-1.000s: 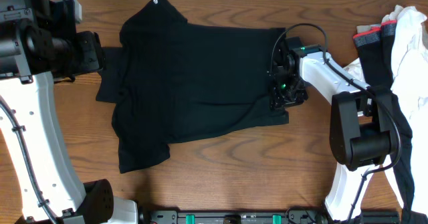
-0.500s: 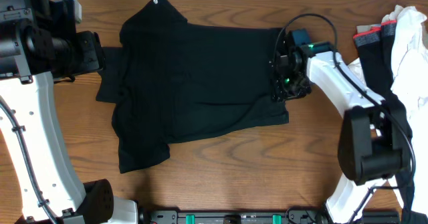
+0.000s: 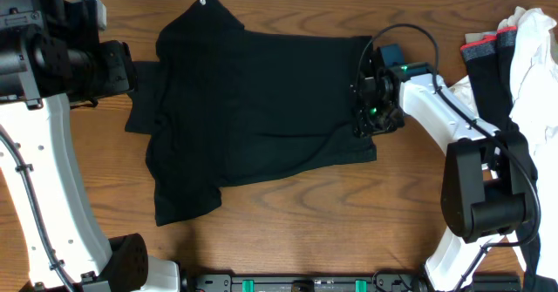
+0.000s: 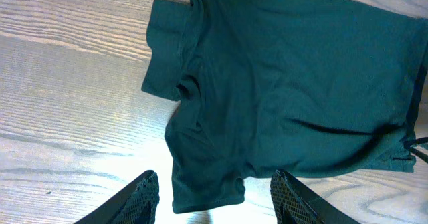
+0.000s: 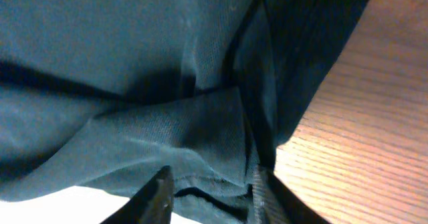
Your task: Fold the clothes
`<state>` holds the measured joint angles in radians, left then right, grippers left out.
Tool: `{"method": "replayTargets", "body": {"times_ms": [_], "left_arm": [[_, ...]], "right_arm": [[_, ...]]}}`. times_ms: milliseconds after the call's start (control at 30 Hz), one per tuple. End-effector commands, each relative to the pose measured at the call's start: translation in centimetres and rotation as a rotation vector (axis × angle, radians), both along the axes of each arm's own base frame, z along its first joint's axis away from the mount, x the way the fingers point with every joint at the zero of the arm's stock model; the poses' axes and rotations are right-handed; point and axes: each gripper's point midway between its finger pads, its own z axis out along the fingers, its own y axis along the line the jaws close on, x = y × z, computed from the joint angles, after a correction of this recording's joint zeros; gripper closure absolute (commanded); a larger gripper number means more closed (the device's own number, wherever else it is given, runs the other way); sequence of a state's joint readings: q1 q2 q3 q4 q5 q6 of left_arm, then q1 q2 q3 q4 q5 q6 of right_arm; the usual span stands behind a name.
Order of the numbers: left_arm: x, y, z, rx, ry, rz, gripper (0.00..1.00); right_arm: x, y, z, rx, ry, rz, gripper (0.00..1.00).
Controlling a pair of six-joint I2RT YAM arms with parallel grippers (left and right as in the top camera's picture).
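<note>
The black T-shirt (image 3: 253, 109) lies spread on the wooden table (image 3: 305, 231), its white neck label (image 3: 207, 0) at the far edge and one sleeve sticking out to the left. My right gripper (image 3: 370, 109) sits low on the shirt's right edge. In the right wrist view its fingers (image 5: 212, 194) are apart, straddling a bunched fold of the black fabric (image 5: 134, 83). My left gripper (image 3: 122, 70) hangs above the left sleeve. In the left wrist view its fingers (image 4: 214, 197) are wide open and empty over the shirt (image 4: 281, 83).
A black garment with a grey-and-red band (image 3: 488, 65) and a white cloth (image 3: 532, 57) are piled at the table's right edge, behind my right arm. Bare wood lies along the front of the table.
My right gripper has shifted a little toward the far side along the shirt's right edge. The shirt and my left arm have not moved.
</note>
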<state>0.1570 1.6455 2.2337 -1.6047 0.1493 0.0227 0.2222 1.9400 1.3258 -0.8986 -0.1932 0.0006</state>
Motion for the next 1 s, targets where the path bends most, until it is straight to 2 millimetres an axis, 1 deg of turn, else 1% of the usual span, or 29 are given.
{"method": "replayTargets", "body": {"times_ms": [0,67,167,200,267,400,467,567,700,867,967], "left_arm": [[-0.2,0.3,0.4,0.008,-0.01,0.019,0.44],[-0.2,0.3,0.4,0.008,-0.01,0.019,0.44],[-0.2,0.3,0.4,0.008,-0.01,0.018,0.44],[-0.2,0.3,0.4,0.008,-0.01,0.018,0.44],[-0.2,0.3,0.4,0.008,-0.01,0.018,0.44],[-0.1,0.4,0.5,0.009,-0.018,0.018,0.44],[0.0,0.4,0.5,0.01,-0.022,0.018,0.44],[0.1,0.4,0.6,0.01,-0.025,0.018,0.44],[0.1,0.4,0.6,0.01,-0.026,0.018,0.44],[0.1,0.4,0.6,0.01,-0.026,0.018,0.43],[0.2,0.4,0.6,0.011,-0.028,0.018,0.43]], "right_arm": [[-0.9,1.1,-1.0,0.05,0.035,-0.002,0.7],[-1.1,1.6,-1.0,0.082,0.04,0.001,0.79],[-1.1,1.6,-0.6,0.083,0.035,0.001,0.96],[-1.2,1.6,-0.2,0.084,0.032,0.002,0.98],[-1.3,1.5,0.8,0.086,0.018,0.011,0.98],[-2.3,1.2,3.5,0.087,-0.005,0.02,0.99],[-3.2,1.0,4.6,0.085,0.003,0.019,0.99],[-4.7,0.8,5.6,0.078,0.035,0.021,0.99],[-7.0,0.3,6.1,0.059,0.116,0.02,0.99],[-10.4,-0.5,6.2,0.024,0.263,0.007,0.98],[-12.0,-1.2,6.3,-0.008,0.327,0.002,0.97]]}}
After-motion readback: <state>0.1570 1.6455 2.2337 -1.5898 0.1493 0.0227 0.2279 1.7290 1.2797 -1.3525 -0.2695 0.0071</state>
